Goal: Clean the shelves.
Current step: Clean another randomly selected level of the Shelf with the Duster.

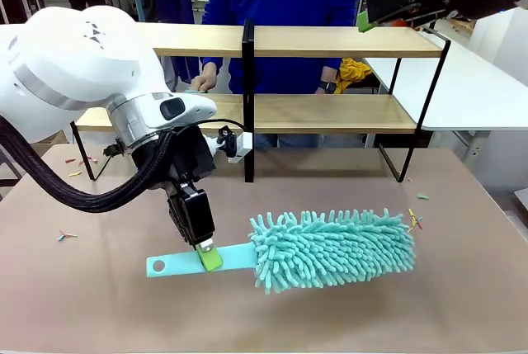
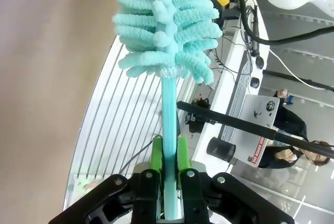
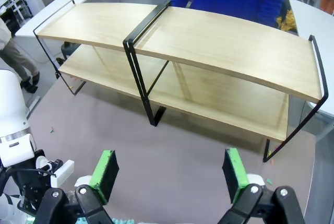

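You had the left claw (image 1: 206,248) closed on the flat plastic handle of the fluffy teal duster (image 1: 330,248), low over the bench (image 1: 99,304). The right claw (image 3: 169,174) stood open. The light-wood shelves (image 1: 330,40), at the far side, looked not yet wiped.

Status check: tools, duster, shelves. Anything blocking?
Left tool shut on teal duster handle, duster over table. Right tool open, raised facing shelves. Person's hand on lower shelf.

My left arm (image 1: 74,65) is glossy white with a ribbed black cable; both black grippers carry green pads (image 3: 104,174).
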`<state>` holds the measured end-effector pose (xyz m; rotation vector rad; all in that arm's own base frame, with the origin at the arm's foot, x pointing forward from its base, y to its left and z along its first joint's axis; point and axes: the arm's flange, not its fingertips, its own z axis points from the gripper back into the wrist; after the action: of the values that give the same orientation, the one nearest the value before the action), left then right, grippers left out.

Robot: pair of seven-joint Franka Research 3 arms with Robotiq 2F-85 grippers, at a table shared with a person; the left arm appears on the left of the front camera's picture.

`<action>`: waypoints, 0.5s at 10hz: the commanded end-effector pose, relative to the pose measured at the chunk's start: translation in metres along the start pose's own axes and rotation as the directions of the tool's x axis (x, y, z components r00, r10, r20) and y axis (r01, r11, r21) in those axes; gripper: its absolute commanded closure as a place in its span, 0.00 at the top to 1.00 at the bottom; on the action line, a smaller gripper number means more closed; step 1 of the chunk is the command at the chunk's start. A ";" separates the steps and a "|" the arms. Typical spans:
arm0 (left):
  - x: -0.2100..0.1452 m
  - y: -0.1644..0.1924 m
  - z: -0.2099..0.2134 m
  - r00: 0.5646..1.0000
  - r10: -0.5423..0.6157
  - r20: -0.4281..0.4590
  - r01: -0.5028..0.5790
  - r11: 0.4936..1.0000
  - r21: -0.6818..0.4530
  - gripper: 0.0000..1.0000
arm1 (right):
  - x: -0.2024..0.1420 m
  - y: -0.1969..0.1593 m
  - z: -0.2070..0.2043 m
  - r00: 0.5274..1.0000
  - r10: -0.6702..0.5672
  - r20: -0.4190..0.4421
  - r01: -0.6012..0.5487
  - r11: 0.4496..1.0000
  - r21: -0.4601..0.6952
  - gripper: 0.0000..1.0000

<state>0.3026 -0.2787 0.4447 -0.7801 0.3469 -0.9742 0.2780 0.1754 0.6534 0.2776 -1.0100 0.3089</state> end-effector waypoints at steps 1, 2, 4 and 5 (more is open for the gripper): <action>-0.005 0.000 0.011 0.997 -0.061 0.038 0.063 0.996 -0.057 0.12 | 0.000 -0.001 0.000 1.000 -0.002 0.001 0.002 1.000 0.000 1.00; -0.003 -0.001 0.014 0.992 -0.108 0.066 0.113 0.990 -0.080 0.12 | 0.000 -0.001 0.000 1.000 -0.002 0.001 0.002 1.000 0.000 1.00; -0.002 -0.002 0.019 0.978 -0.179 0.104 0.193 0.971 -0.144 0.12 | 0.000 -0.001 0.000 1.000 -0.002 0.001 0.002 1.000 0.000 1.00; -0.007 0.000 0.028 0.975 -0.177 0.132 0.196 0.970 -0.144 0.12 | 0.000 -0.001 0.000 1.000 -0.002 0.001 0.002 1.000 0.000 1.00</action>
<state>0.3112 -0.2705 0.4585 -0.9585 0.2656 -1.0712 0.2780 0.1754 0.6534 0.2776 -1.0099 0.3090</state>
